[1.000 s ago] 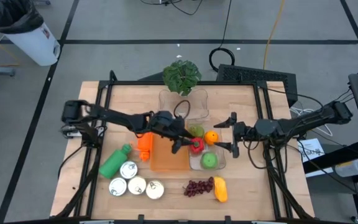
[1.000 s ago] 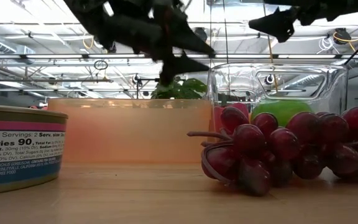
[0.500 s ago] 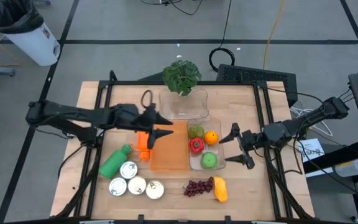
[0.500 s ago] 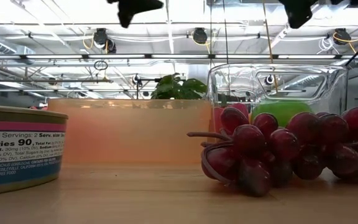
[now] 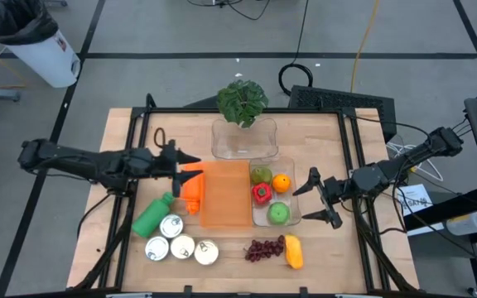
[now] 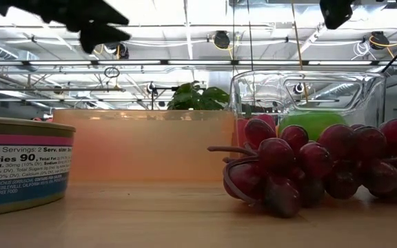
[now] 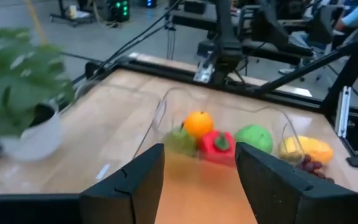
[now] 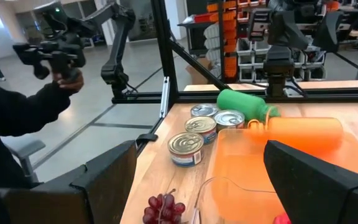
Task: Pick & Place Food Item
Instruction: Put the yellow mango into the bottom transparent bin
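Observation:
A clear container (image 5: pixel 257 217) right of the orange board (image 5: pixel 226 199) holds a red pepper (image 5: pixel 261 193), an orange (image 5: pixel 281 182), a green apple (image 5: pixel 279 213) and a paler green fruit (image 5: pixel 261 175). Grapes (image 5: pixel 263 248) and a yellow fruit (image 5: pixel 293 252) lie on the table near its front edge. My left gripper (image 5: pixel 194 164) hovers open and empty over the board's far left corner, pointing at the container (image 7: pixel 222 134). My right gripper (image 5: pixel 309 197) hangs open and empty just right of the container, above the table.
An orange bottle (image 5: pixel 191 192), a green bottle (image 5: pixel 153 215) and four cans (image 5: pixel 180 242) stand left of and below the board. An empty clear container (image 5: pixel 243 139) and a potted plant (image 5: pixel 242 101) are at the far edge. A person (image 8: pixel 17 124) stands off the table's near side.
My left gripper has drawn back from the red pepper in the container toward the table's left edge, rising as it went; the pepper stays in the container. My right gripper has swung a little toward the near edge.

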### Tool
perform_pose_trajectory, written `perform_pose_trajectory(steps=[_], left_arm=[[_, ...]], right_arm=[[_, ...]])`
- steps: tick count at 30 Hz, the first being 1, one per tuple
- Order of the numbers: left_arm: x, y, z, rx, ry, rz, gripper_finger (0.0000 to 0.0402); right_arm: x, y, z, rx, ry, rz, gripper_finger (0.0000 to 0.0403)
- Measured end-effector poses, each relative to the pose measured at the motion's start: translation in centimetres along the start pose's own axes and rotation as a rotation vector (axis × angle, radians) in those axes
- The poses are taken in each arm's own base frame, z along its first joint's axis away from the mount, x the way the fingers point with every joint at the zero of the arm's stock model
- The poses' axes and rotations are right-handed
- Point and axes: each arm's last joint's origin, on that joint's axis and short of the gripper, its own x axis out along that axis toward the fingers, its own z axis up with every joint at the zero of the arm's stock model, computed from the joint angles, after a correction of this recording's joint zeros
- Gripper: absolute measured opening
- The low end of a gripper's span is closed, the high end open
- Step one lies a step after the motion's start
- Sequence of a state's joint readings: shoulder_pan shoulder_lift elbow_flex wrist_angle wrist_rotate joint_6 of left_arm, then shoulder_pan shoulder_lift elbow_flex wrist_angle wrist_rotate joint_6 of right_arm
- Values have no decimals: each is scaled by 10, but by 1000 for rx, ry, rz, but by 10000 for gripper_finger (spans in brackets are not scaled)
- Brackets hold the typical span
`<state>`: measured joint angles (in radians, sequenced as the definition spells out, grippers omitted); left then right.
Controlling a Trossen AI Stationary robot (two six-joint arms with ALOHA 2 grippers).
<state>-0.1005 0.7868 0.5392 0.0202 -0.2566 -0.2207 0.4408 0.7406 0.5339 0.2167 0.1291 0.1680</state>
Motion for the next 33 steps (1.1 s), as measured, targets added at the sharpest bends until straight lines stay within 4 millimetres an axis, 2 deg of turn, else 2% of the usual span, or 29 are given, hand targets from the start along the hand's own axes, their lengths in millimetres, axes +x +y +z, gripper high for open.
perform_pose_trajectory(steps=[11, 18, 23, 33], left_arm=[[-41, 20, -41, -5, -126, -16, 195], [-48, 29, -72, 2, -260, -24, 181], [-47, 32, -89, 33, -284, -28, 173], [-50, 38, -97, 43, -263, -25, 175]], right_arm=[[0, -1, -3, -4, 27, -10, 334], [0, -2, -2, -33, 16, -36, 334], [0, -3, -3, -39, 20, -65, 334], [-4, -3, 1, -23, -11, -62, 334]])
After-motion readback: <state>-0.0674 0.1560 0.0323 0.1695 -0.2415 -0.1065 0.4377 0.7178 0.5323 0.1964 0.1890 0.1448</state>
